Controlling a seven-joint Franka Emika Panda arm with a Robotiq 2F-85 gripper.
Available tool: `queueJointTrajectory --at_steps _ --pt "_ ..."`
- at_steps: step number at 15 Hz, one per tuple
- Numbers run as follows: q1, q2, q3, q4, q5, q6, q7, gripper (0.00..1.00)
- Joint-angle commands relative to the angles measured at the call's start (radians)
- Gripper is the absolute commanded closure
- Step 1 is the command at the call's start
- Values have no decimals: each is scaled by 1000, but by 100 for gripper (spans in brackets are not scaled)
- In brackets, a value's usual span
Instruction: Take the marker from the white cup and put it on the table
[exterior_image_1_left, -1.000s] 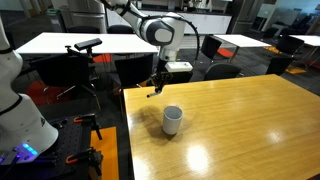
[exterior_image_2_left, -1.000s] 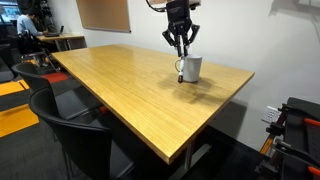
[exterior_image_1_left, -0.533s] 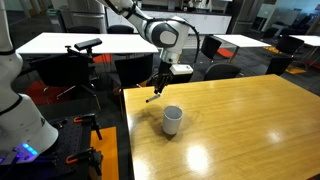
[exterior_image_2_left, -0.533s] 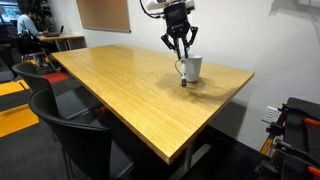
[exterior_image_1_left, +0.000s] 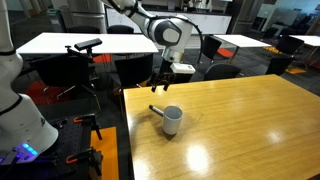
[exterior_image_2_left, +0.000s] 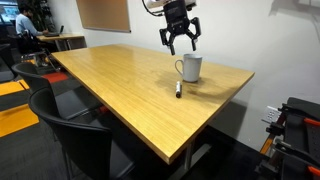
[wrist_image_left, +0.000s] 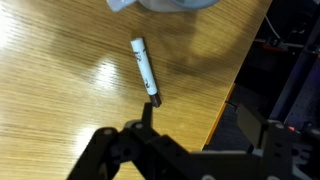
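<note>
The marker (wrist_image_left: 145, 70) lies flat on the wooden table (wrist_image_left: 60, 90), pale-bodied with a dark tip in the wrist view. In both exterior views it rests beside the white cup (exterior_image_1_left: 172, 120) (exterior_image_2_left: 190, 68): marker (exterior_image_1_left: 158, 110) (exterior_image_2_left: 179, 89). The cup's rim (wrist_image_left: 165, 4) shows at the top of the wrist view. My gripper (wrist_image_left: 198, 118) (exterior_image_1_left: 164, 78) (exterior_image_2_left: 180, 40) hangs above the marker and the table's edge, open, with nothing between its fingers (wrist_image_left: 147, 112).
The table's edge (wrist_image_left: 235, 80) runs close to the marker, with dark floor beyond. Black chairs (exterior_image_2_left: 70, 125) stand along one side of the table. White-topped tables (exterior_image_1_left: 60, 42) and a tripod-mounted device (exterior_image_1_left: 85, 46) stand behind.
The gripper opened and let go of the marker, which now lies on the table beside the cup. The gripper has risen a little.
</note>
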Motion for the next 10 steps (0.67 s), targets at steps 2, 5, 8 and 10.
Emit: queueJointTrajectory --at_steps 2,5,8,10 --pt "-14 -141 -12 -79 25 25 157 0" --pt "-25 -213 -18 -114 36 42 227 0" --pt "-31 -267 -31 -146 57 89 319 0" --pt "-30 -287 -40 -165 55 131 373 0"
